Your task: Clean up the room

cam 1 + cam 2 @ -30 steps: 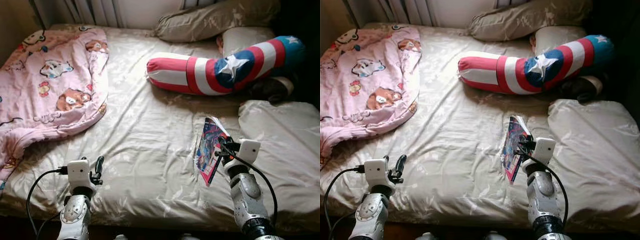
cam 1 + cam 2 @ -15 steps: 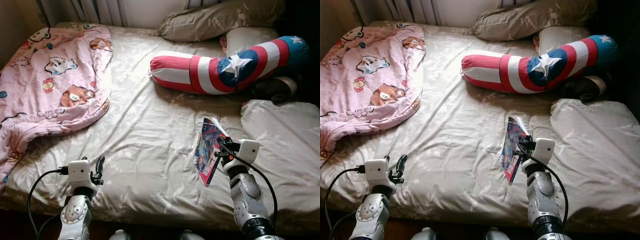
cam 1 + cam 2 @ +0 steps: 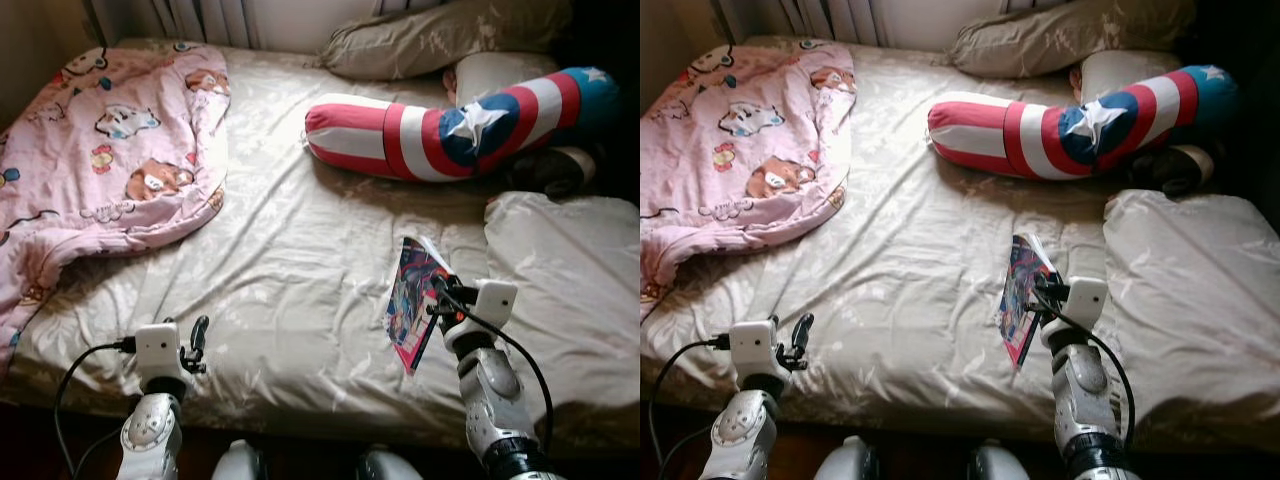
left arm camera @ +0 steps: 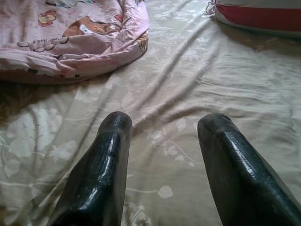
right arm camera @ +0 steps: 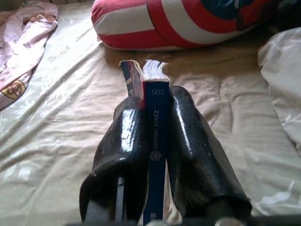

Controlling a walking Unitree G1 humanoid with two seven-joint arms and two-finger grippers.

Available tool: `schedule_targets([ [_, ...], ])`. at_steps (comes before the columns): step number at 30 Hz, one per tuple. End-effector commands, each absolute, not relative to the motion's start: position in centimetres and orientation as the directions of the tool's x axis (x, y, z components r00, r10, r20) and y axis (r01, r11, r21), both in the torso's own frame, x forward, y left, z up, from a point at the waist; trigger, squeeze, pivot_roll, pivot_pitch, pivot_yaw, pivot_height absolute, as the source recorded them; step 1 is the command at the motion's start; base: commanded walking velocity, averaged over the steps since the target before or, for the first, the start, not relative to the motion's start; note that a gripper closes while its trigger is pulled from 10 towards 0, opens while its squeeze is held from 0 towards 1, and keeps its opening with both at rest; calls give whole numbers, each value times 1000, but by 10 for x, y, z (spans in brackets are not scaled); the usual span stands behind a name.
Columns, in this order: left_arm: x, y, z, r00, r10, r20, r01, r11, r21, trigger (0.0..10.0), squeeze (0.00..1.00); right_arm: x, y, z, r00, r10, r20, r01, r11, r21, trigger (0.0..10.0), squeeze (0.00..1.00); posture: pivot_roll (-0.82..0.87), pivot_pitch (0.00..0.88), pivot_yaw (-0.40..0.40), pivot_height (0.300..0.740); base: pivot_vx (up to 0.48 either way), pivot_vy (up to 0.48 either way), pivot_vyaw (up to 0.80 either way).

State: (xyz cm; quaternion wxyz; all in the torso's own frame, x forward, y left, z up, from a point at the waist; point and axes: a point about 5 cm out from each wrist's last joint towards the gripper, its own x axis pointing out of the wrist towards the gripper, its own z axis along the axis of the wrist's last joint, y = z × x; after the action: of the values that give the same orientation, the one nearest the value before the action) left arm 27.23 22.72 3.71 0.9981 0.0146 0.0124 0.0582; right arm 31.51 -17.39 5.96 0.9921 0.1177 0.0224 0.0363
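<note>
While the right gripper (image 5: 157, 155) clamps the book (image 3: 413, 300) by its spine, upright over the bed's (image 3: 300, 260) near edge, the left gripper (image 4: 164, 155) hangs wide, empty.

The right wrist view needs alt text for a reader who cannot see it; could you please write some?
The right gripper holds a thin book upright, spine towards the camera, pinched between its two black fingers. Beyond lie a beige bed sheet and a red, white and blue bolster.
</note>
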Motion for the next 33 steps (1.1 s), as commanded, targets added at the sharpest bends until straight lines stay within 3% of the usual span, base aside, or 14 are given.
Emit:
schedule_targets([
  [1,270,226,34,992,118,-39,-117,993,32,10000,0,315,-175,63,997,78,-5,-75,968,239,10000,0,19,187,-76,651,0,0,0],
  [24,269,225,34,992,115,-42,-114,993,28,10000,0,316,-166,59,987,154,-47,-137,959,249,10000,0,26,188,-75,651,0,0,0],
  [33,268,225,34,993,113,-46,-112,993,29,10000,0,316,-165,60,988,152,-38,-139,960,243,10000,0,29,188,-72,622,0,0,0],
])
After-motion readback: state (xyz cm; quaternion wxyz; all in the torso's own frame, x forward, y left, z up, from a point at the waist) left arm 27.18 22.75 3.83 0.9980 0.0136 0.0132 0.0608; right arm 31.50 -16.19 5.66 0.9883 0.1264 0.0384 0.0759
